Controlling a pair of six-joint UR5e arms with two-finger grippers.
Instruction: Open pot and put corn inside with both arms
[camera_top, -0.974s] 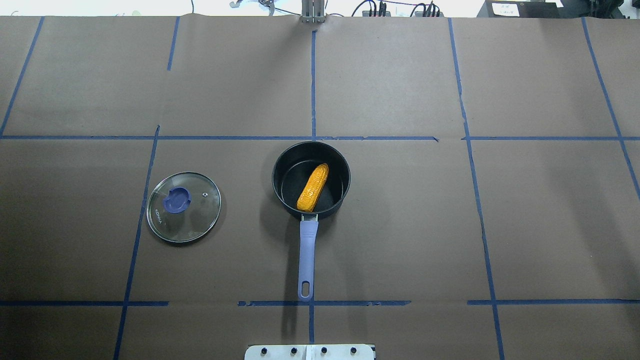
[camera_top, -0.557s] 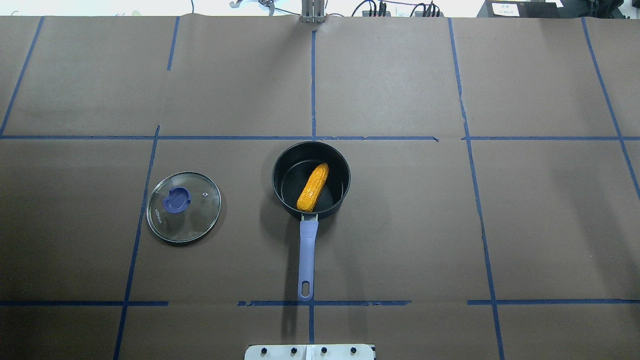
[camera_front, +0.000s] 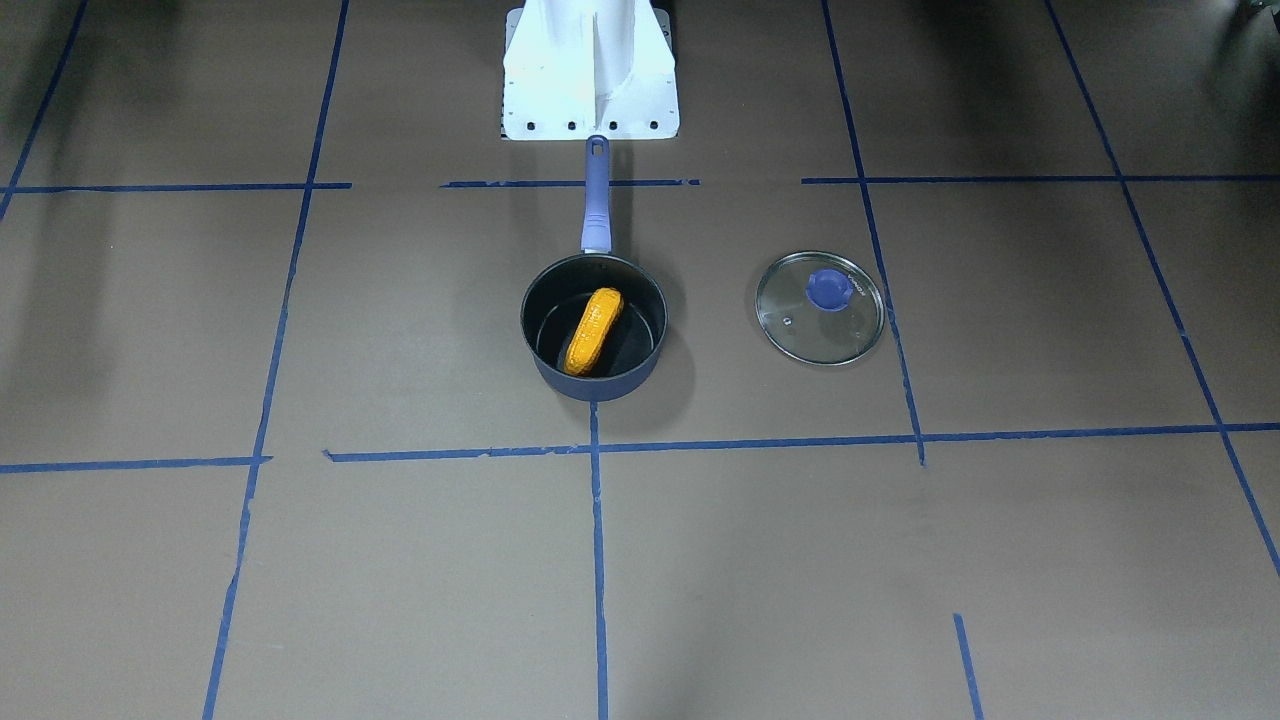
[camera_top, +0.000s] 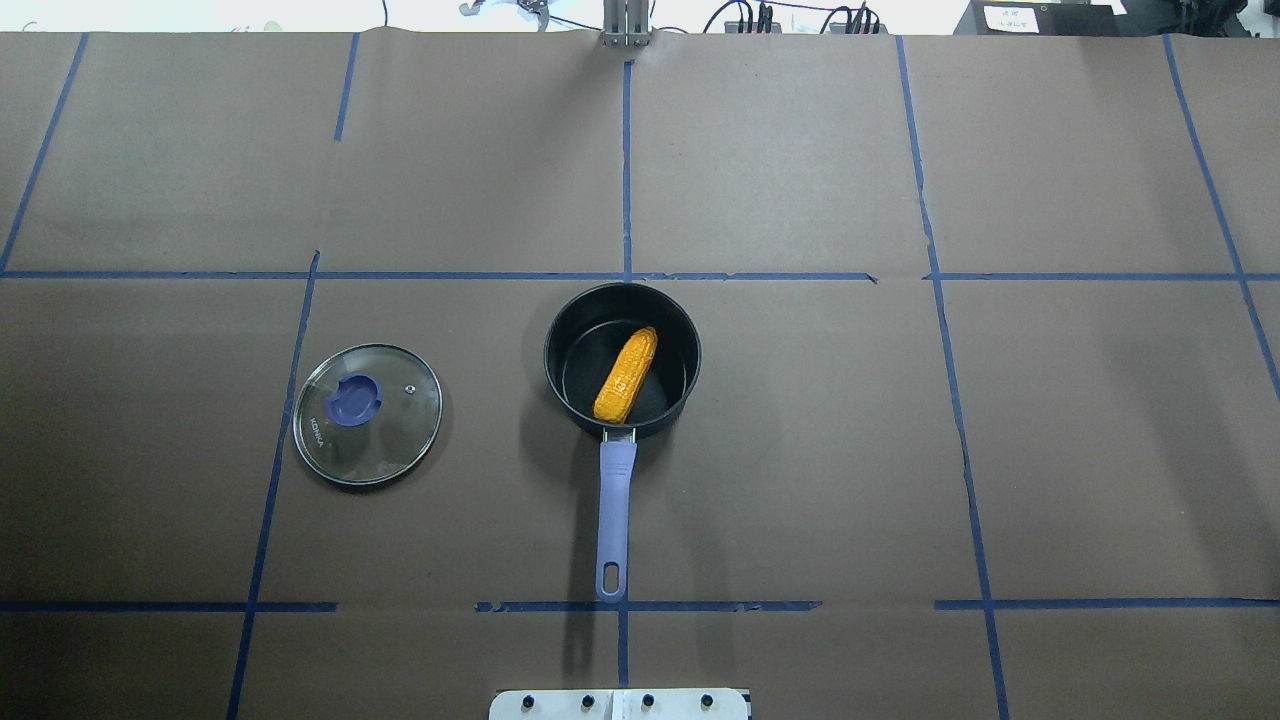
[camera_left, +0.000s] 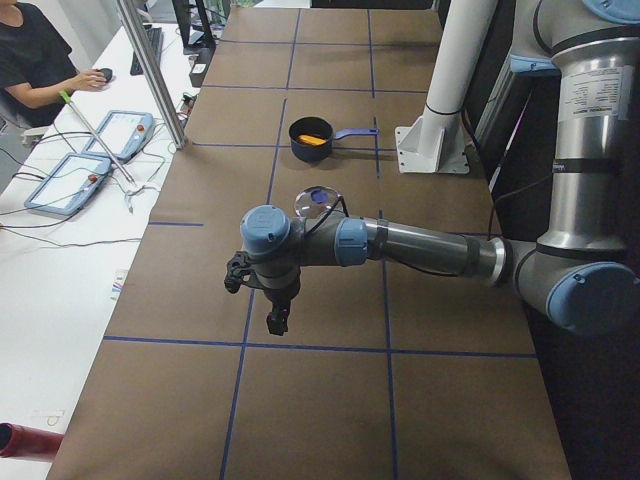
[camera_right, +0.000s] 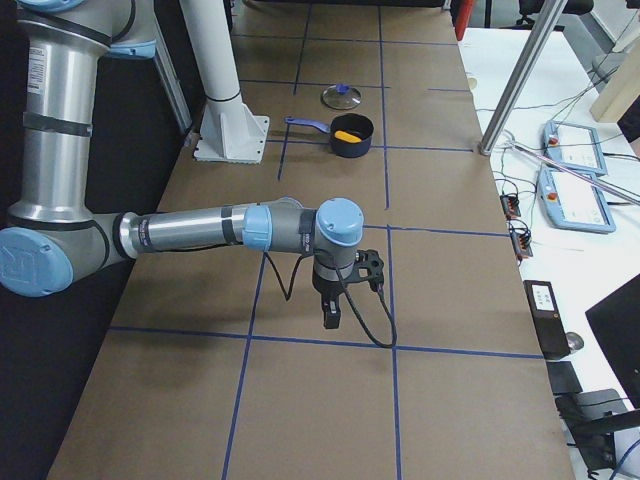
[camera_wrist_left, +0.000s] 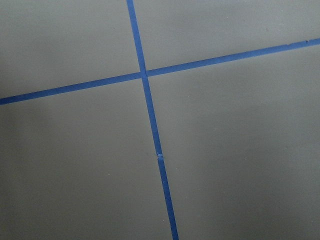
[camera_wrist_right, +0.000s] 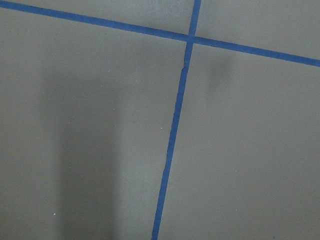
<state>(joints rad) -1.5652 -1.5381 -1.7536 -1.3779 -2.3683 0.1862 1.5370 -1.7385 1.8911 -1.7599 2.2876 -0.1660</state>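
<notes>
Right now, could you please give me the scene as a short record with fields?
pot: uncovered, upright on the table, handle pointing toward the robot
corn: lying inside the pot
lid: flat on the table, apart from the pot, on the robot's left
left gripper: over bare table, far from the pot; open or shut cannot be told
right gripper: the same, toward the opposite end
task state: looks done
</notes>
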